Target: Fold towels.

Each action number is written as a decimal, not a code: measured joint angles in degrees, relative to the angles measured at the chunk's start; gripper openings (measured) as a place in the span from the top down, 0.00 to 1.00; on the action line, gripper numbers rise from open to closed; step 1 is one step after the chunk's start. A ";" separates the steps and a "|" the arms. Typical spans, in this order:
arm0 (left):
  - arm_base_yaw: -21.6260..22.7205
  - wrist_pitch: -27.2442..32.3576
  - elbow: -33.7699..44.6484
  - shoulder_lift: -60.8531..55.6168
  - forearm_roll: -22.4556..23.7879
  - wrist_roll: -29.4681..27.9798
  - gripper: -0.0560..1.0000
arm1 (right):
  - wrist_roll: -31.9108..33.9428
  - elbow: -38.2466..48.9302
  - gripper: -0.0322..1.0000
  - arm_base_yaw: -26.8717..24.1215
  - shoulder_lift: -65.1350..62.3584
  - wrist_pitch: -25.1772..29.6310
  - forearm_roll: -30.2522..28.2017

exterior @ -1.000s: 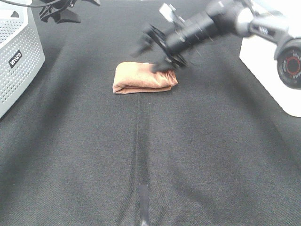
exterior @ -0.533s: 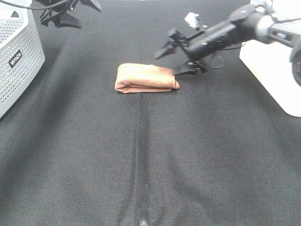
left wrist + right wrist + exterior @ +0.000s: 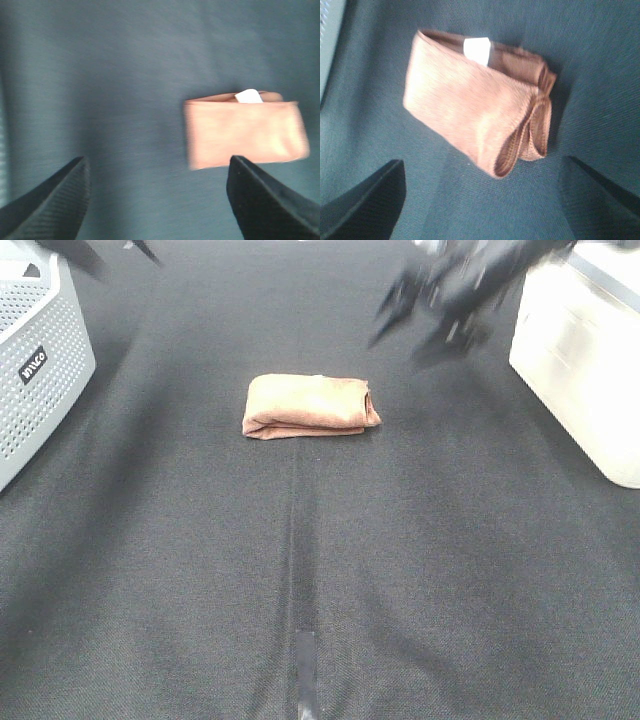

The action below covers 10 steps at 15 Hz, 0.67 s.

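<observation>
The right gripper [image 3: 440, 300] is raised at the far right of the scene, above the black cloth [image 3: 300, 570] and clear of the towel [image 3: 310, 406]. Its outline is motion-blurred in the high view. In the right wrist view both fingers [image 3: 365, 205] show at the frame corners, set wide apart with nothing between them.

The left gripper [image 3: 157, 200] is almost out of the high view; only dark fragments show at the far left corner. In the left wrist view its fingers [image 3: 47, 200] are spread wide and hold nothing.

The towel lies folded into a compact rectangle on the cloth, slightly left of centre and toward the far side, touched by neither gripper. Its looped fold ends face right, and a small white tag [image 3: 476, 50] shows at its far edge.

A grey perforated basket [image 3: 40, 360] stands at the far left and a white bin [image 3: 580, 360] at the far right; both are well apart from the towel and cut off by the frame edges. Nothing stands between either gripper and the towel. The left wrist view is blurred, so the towel's folds cannot be made out there.
</observation>
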 joint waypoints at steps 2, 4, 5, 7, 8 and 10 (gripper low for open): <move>-1.72 0.06 2.35 -5.33 5.90 -1.32 0.27 | 2.92 0.00 0.21 0.00 -4.35 0.11 -3.67; -3.15 0.11 7.51 -11.80 10.83 -2.46 0.27 | 6.30 0.11 0.21 0.00 -9.74 0.29 -8.94; -3.72 0.11 13.58 -17.36 12.26 -2.58 0.27 | 7.16 0.97 0.21 0.00 -13.01 0.29 -10.66; -3.72 0.23 23.95 -25.73 12.66 -2.58 0.27 | 7.39 5.50 0.21 0.00 -20.68 0.29 -13.01; -3.72 0.23 29.39 -29.91 13.01 -2.58 0.27 | 7.39 8.88 0.21 0.00 -24.92 0.29 -13.58; -3.72 0.23 35.64 -34.84 13.12 -2.64 0.27 | 7.39 13.46 0.21 0.00 -29.05 0.29 -13.87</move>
